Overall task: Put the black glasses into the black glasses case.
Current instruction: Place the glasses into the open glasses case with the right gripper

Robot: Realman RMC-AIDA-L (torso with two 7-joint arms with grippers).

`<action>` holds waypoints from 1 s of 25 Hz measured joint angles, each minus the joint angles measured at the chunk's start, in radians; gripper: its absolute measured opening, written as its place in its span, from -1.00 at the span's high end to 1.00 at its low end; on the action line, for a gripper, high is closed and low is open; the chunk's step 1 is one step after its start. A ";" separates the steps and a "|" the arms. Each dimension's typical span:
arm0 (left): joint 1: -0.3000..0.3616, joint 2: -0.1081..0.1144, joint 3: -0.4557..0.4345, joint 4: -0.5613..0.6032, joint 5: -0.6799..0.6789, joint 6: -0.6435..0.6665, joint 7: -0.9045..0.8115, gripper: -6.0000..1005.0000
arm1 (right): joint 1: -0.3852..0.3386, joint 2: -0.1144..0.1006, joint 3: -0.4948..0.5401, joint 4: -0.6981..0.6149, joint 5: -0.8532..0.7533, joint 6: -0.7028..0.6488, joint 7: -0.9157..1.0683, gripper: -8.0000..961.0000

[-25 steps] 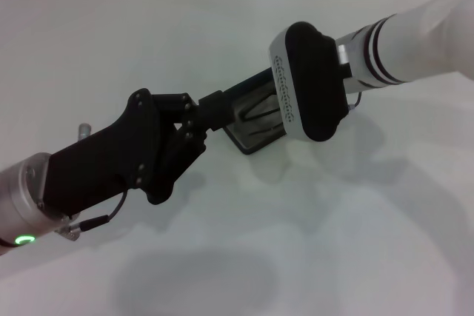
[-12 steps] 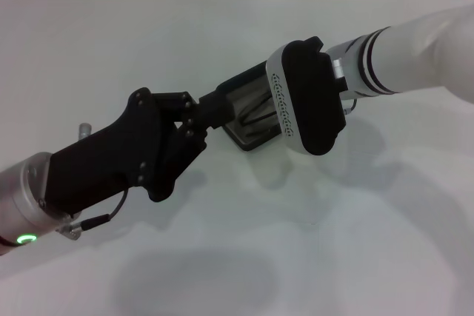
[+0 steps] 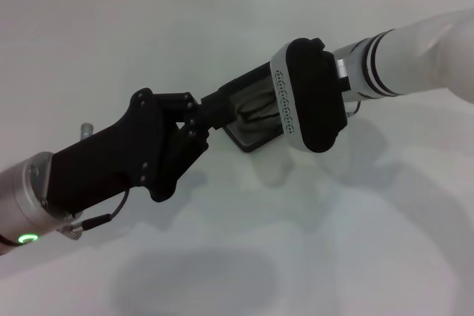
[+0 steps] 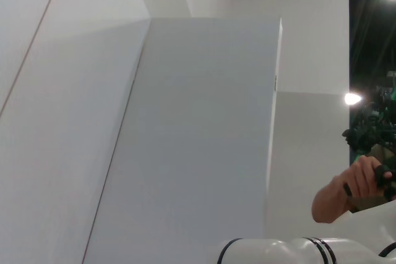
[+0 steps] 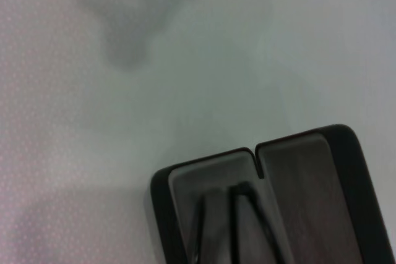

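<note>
A plain white table [image 3: 222,257] fills the head view, with a tiled wall edge at the far side. Above the middle of it is held the black glasses case [image 3: 248,120], opened flat, its 2 dark grey halves seen side by side in the right wrist view. The black glasses [image 3: 259,112] are held inside the case, their thin temple arms showing as dark lines across the grey lining [image 5: 238,214]. The left gripper [image 3: 211,109] is held at the near-left edge of the case and appears pinched on its rim, though the contact is partly hidden. The right gripper [image 3: 307,94] is poised over the case's right side (whether its fingers are open or closed cannot be told).

The glasses are judged light and fragile, with wire that bends easily and lenses that scratch; they would best be taken by the bridge or a temple. The case is judged stiff, matte and fairly light, best held at an edge.
</note>
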 joint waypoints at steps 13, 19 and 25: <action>0.008 0.000 0.002 0.000 0.001 0.000 0.000 0.91 | -0.026 0.000 0.013 -0.076 -0.006 -0.077 0.036 0.11; 0.009 0.000 0.005 0.000 0.002 0.002 0.000 0.91 | -0.037 0.000 0.006 -0.103 -0.073 -0.125 0.139 0.10; 0.005 0.003 0.006 0.000 0.002 0.003 -0.002 0.91 | -0.107 0.000 0.038 -0.187 -0.079 -0.168 0.194 0.11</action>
